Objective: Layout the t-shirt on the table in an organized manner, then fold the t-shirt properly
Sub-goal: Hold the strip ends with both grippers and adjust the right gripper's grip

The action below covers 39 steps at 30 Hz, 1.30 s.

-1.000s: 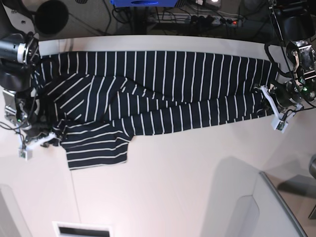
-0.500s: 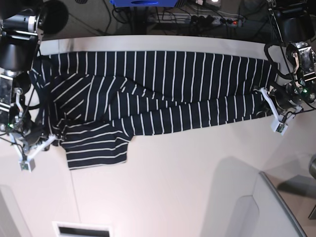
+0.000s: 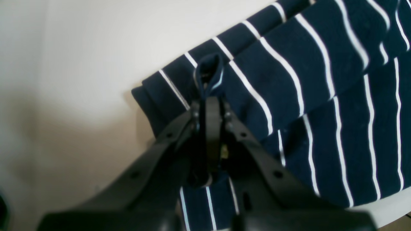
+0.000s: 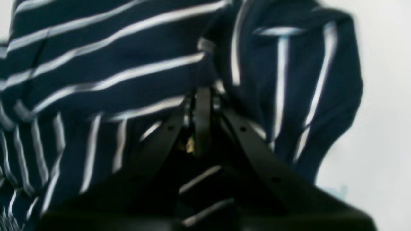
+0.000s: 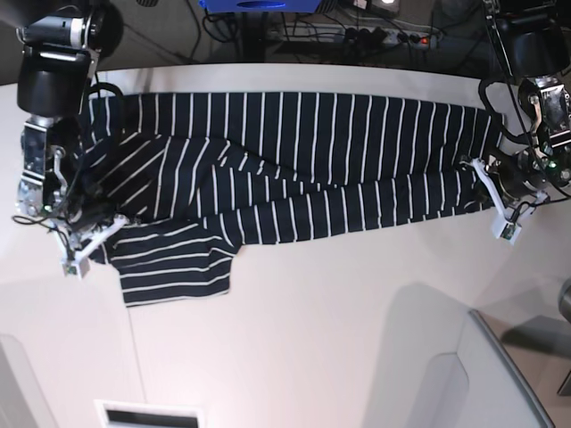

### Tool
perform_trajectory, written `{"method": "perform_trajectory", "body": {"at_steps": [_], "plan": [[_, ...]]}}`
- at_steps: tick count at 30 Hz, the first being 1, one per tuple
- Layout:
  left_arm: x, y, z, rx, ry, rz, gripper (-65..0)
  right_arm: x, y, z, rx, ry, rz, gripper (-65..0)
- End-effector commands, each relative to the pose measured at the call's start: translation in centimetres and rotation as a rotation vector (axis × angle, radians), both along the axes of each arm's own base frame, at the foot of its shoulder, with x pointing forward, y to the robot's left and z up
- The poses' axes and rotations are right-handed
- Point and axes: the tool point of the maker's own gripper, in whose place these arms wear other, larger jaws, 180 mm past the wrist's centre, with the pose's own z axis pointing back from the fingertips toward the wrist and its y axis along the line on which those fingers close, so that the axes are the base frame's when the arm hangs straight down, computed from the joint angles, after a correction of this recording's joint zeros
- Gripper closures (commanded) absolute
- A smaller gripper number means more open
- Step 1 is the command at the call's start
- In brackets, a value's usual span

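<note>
The table is seen as a broad white surface filling most of the base view, its curved far edge running along the top. The t-shirt is laid across the far half of the table, stretched lengthwise from one arm to the other; it is rumpled along its near edge, and a sleeve is spread flat toward the near side at the base view's left. A folded double layer of fabric is noted in the left wrist view, lying against bare tabletop.

The left gripper is found at the shirt's end on the base view's right. Its jaws are pressed together on a small raised loop of the striped fabric, which is seen pinched just beyond the fingertips.

The right gripper is found at the opposite end, beside the sleeve. Its jaws are drawn together, with striped cloth bunched all round them and hanging over the tips; fabric appears caught between them, though the view is blurred. White table is visible just beside this bunched end.
</note>
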Motion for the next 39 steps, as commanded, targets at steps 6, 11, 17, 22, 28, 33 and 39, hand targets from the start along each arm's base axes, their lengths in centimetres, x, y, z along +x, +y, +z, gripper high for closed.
{"method": "perform_trajectory", "body": {"at_steps": [6, 11, 17, 22, 28, 33, 39], "plan": [[1.3, 0.6, 1.6, 0.010, -0.061, -0.005, 0.0, 0.7, -3.9, -0.2, -0.035, 0.007, -0.045, 0.0], [1.3, 0.2, 1.5, 0.000, -0.083, -0.018, 0.0, 1.0, -3.5, 2.3, -0.066, -0.048, -0.015, 0.0], [1.3, 0.1, 1.4, -0.005, -0.084, -0.018, 0.0, 5.0, -0.9, 8.5, -0.071, -0.228, 0.026, -6.2], [1.4, 0.0, 1.5, -0.005, -0.084, -0.019, 0.0, 8.2, -0.5, 5.3, 0.003, -0.075, 0.018, -33.3], [1.3, 0.1, 1.5, -0.003, -0.083, -0.019, 0.0, 10.7, -0.5, 3.7, -0.017, -0.097, 0.039, -32.6], [1.3, 0.1, 1.4, -0.004, -0.082, -0.019, 0.0, 10.8, -0.3, 2.0, -0.021, -0.104, 0.037, -32.7], [1.2, 0.1, 1.4, -0.004, -0.080, -0.019, 0.0, 10.6, -0.6, 1.5, -0.022, -0.130, 0.015, -32.6]]}}
